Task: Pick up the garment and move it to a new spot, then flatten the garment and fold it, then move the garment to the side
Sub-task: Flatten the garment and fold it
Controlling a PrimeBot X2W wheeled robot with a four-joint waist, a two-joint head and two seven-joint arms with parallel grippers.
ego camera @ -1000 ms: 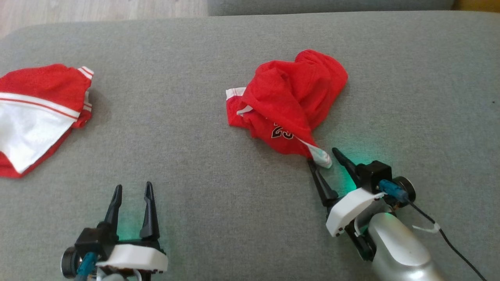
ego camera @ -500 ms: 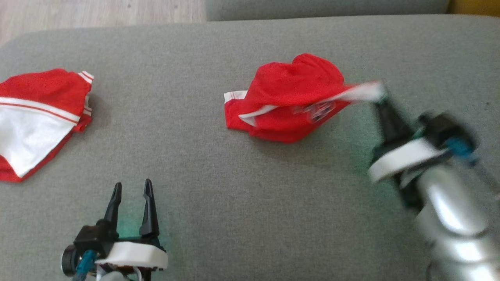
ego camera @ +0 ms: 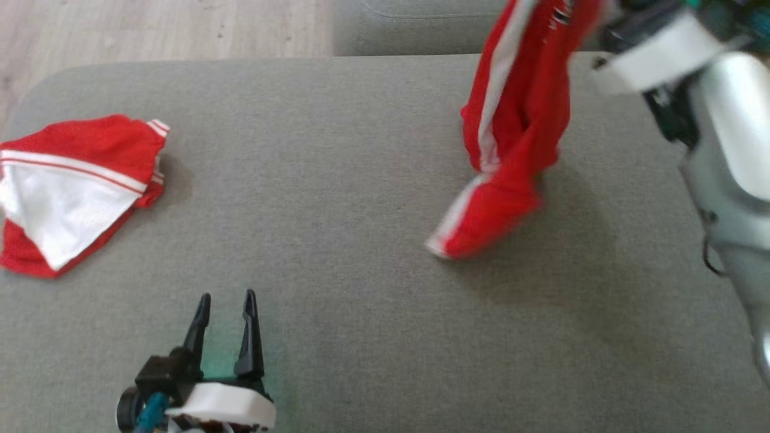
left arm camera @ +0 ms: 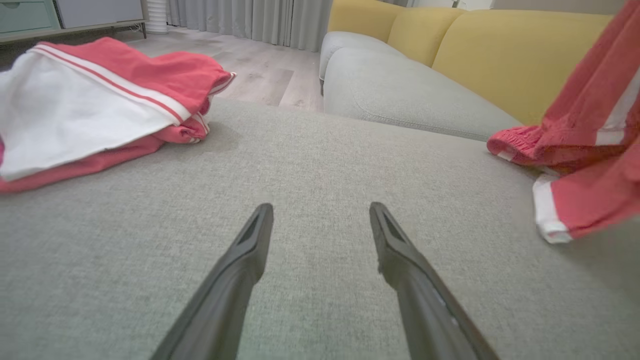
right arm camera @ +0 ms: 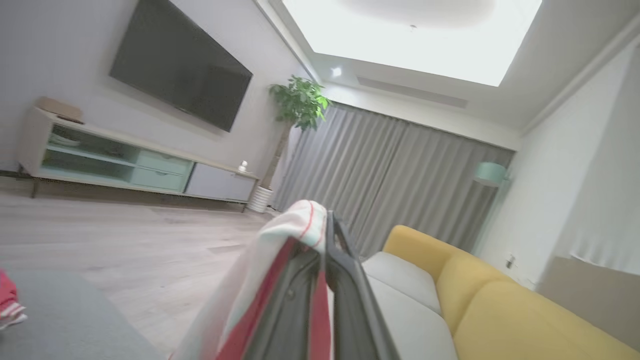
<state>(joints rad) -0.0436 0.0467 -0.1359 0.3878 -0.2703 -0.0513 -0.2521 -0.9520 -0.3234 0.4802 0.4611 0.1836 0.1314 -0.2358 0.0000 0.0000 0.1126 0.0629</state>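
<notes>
Hanging from the clenched right gripper (right arm camera: 327, 240), the garment (ego camera: 517, 120) dangles over the grey cushion (ego camera: 331, 180), its lower end blurred just above it. Another red-and-white cloth (ego camera: 72, 186) lies well apart, far left. The left gripper (ego camera: 227, 297) rests released, fingers spread. The right wrist view adds a television (right arm camera: 180, 85) and a plant (right arm camera: 300, 100).

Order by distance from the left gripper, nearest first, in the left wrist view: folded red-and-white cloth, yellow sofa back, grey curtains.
1. folded red-and-white cloth, left, on the grey cushion.
2. yellow sofa back, upper right.
3. grey curtains, top, farthest back.
</notes>
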